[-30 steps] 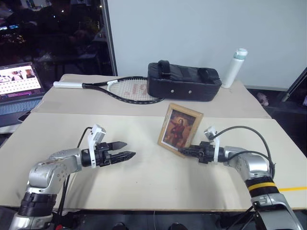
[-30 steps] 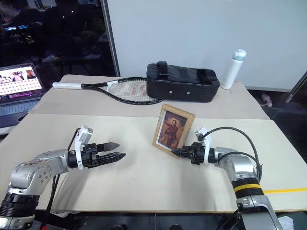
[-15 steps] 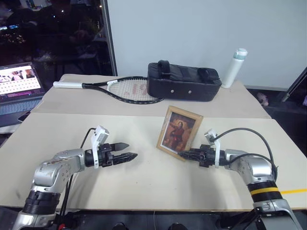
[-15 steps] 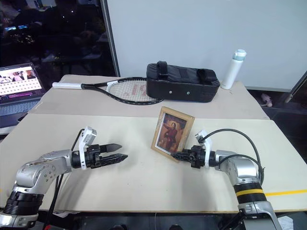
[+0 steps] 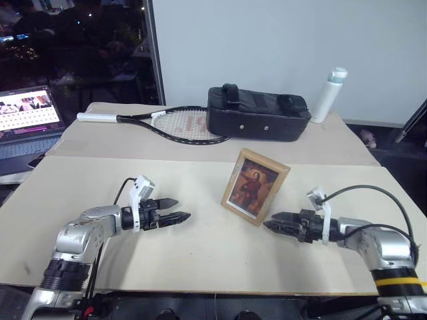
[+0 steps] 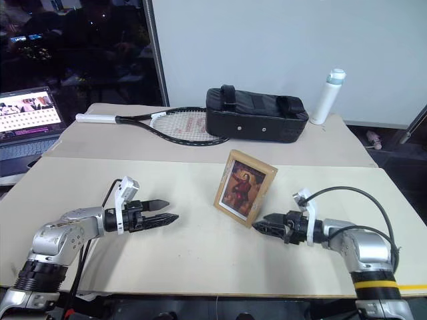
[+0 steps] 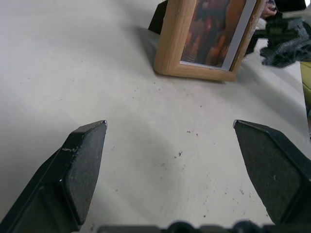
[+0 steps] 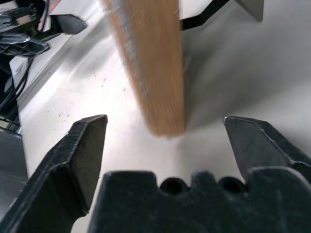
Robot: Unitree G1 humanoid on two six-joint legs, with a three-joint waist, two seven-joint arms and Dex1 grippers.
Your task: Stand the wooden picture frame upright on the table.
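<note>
The wooden picture frame (image 5: pixel 255 187) stands upright on the worktop (image 5: pixel 200 253), light, rigid, easily tipped; best gripped by its side edges. My left pincer (image 5: pixel 175 218) and right pincer (image 5: pixel 275 225) gape apart, holding nothing.

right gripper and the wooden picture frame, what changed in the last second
The right gripper let go of the small light-wood picture frame with the reddish-brown portrait and drew back from its lower corner; its jaws now stand open, clear of the wood. The frame stays upright on the large beige table. The left gripper remains open and away from the frame.
</note>
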